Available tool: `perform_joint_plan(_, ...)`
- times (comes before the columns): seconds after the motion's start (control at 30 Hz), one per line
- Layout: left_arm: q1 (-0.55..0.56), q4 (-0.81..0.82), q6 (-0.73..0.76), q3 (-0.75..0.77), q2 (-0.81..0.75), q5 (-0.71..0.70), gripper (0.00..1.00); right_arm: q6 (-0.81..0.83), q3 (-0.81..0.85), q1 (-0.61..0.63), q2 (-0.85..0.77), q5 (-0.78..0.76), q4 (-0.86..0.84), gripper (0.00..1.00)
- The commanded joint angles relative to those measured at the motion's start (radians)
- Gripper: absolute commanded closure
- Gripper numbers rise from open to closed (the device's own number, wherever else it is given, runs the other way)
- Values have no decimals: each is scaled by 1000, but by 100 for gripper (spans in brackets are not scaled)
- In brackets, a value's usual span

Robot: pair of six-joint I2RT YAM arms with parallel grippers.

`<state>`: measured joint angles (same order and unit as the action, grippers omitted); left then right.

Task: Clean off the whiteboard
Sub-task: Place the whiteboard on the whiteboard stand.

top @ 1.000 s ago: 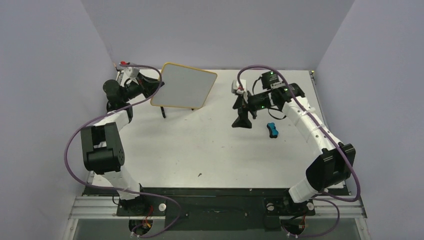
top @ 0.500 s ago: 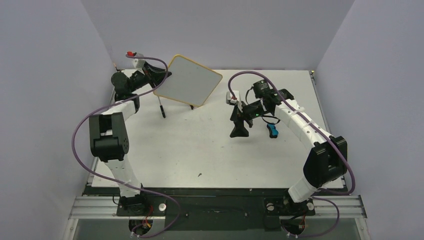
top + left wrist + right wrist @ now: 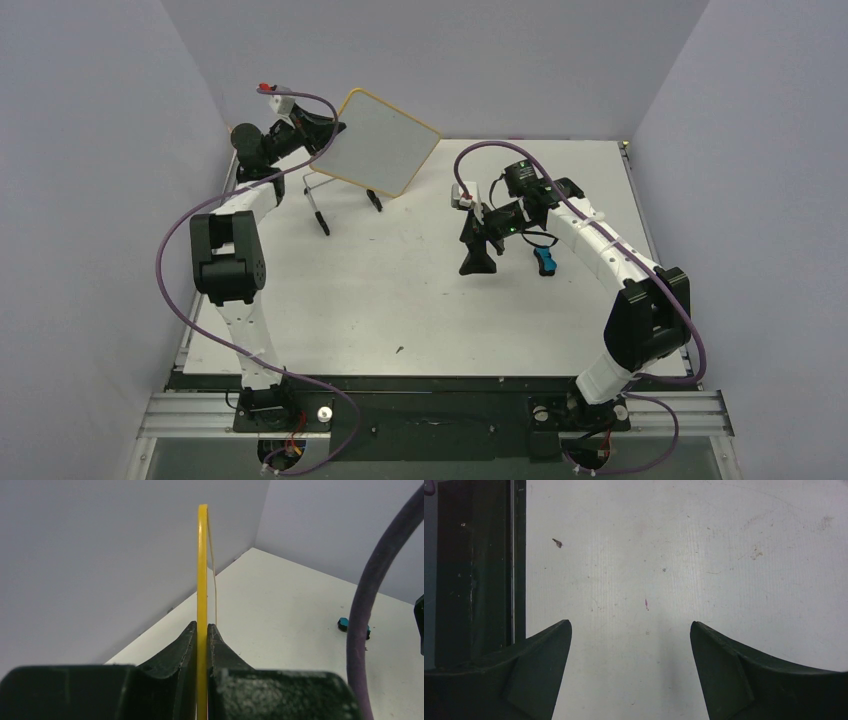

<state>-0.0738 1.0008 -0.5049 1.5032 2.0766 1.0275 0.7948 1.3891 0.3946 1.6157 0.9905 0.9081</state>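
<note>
The whiteboard [image 3: 385, 140] is white with a thin yellow frame and looks wiped clean. It is held tilted in the air at the back left. My left gripper [image 3: 320, 133] is shut on its left edge. In the left wrist view the board [image 3: 202, 565] shows edge-on, clamped between the gripper's [image 3: 202, 626] black jaws. My right gripper [image 3: 478, 255] hangs over the table's middle right, open and empty; in the right wrist view [image 3: 630, 625] only bare table lies between its jaws.
A silver wire easel stand [image 3: 318, 205] with black feet stands under the board. A small blue eraser [image 3: 543, 260] lies on the table to the right of my right gripper and also shows in the left wrist view [image 3: 352, 625]. Grey walls close in on three sides. The table's black front edge [image 3: 474, 570] shows in the right wrist view.
My left gripper has lifted the whiteboard up and back off the stand and tilted it more steeply. My right gripper moved a little lower, then stayed still.
</note>
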Motion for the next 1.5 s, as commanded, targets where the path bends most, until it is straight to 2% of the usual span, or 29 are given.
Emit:
perform_joint_plan(0.0,28,42,-24,129,34,-54,100,3,-13,7,1,11,-39,16)
perform_joint_plan(0.1,25,27,-22,175,51,-69,100,3,-14,6,1,13,-38,16)
perform_joint_plan(0.23,-5,16,-10,155,50,-83,100,5,-18,6,4,12,-38,16)
perform_joint_plan(0.67,-127,377,-238,-143,4,-14,100,2,-21,9,17,9,-38,16)
perform_joint_plan(0.93,-204,498,-262,-287,15,22,100,0,-22,18,25,8,-39,16)
perform_joint_plan(1.2,-230,506,-204,-343,41,33,100,0,-25,19,26,8,-38,16)
perform_joint_plan(1.47,-285,501,-104,-477,45,1,100,1,-26,17,29,11,-35,16)
